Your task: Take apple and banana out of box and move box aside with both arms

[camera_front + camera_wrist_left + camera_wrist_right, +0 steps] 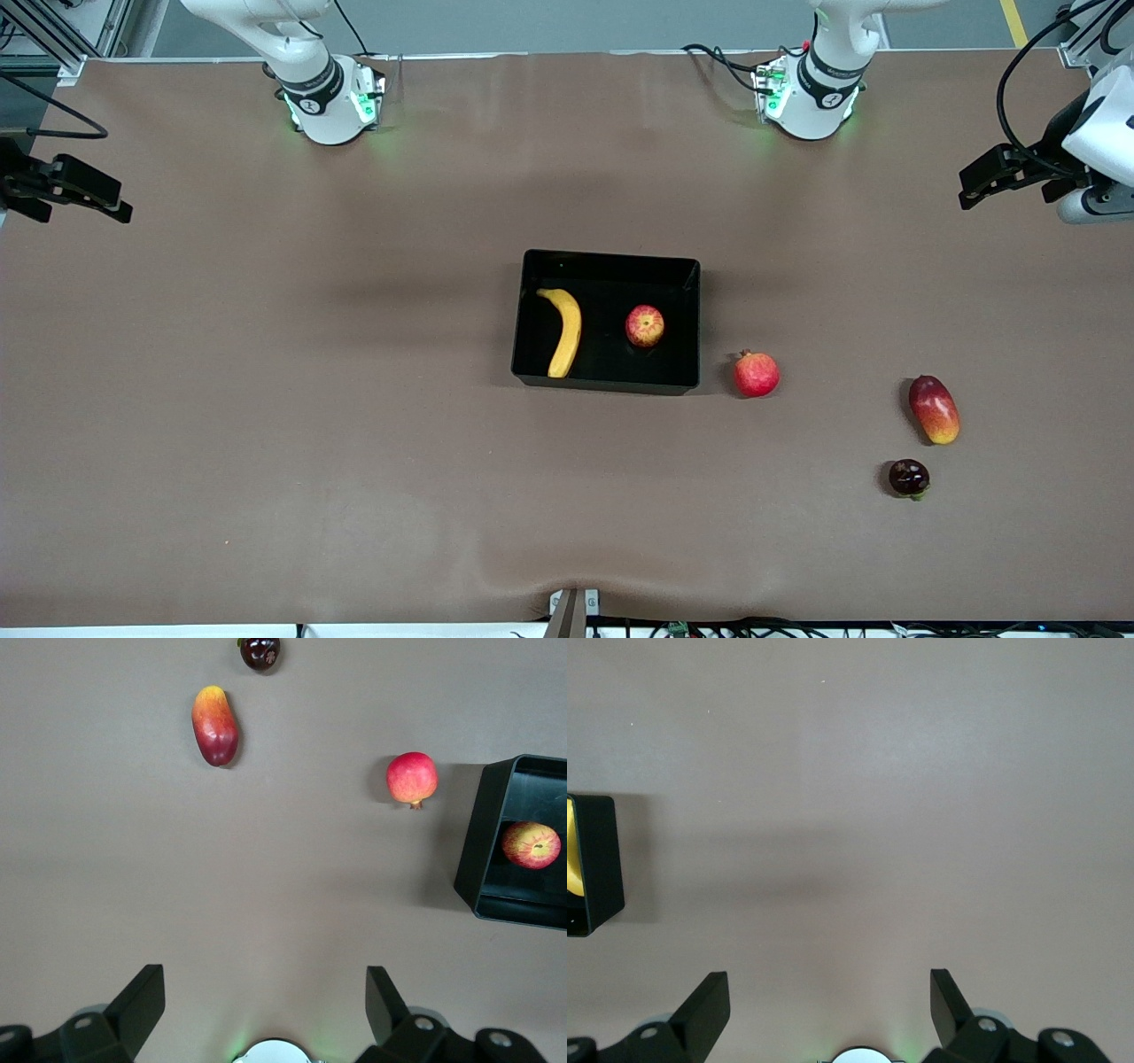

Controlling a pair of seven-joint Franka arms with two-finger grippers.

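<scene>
Fingers (146,992) of both arms spread, empty; banana (572,850) in plain view inside box (598,859).

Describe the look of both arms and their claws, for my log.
Both arms are white and jointed, with dark grey joint bands. Their round bases glow green, and black cables run to the left arm's base. The left claw and the right claw are each black, with two flat angular fingers.
</scene>
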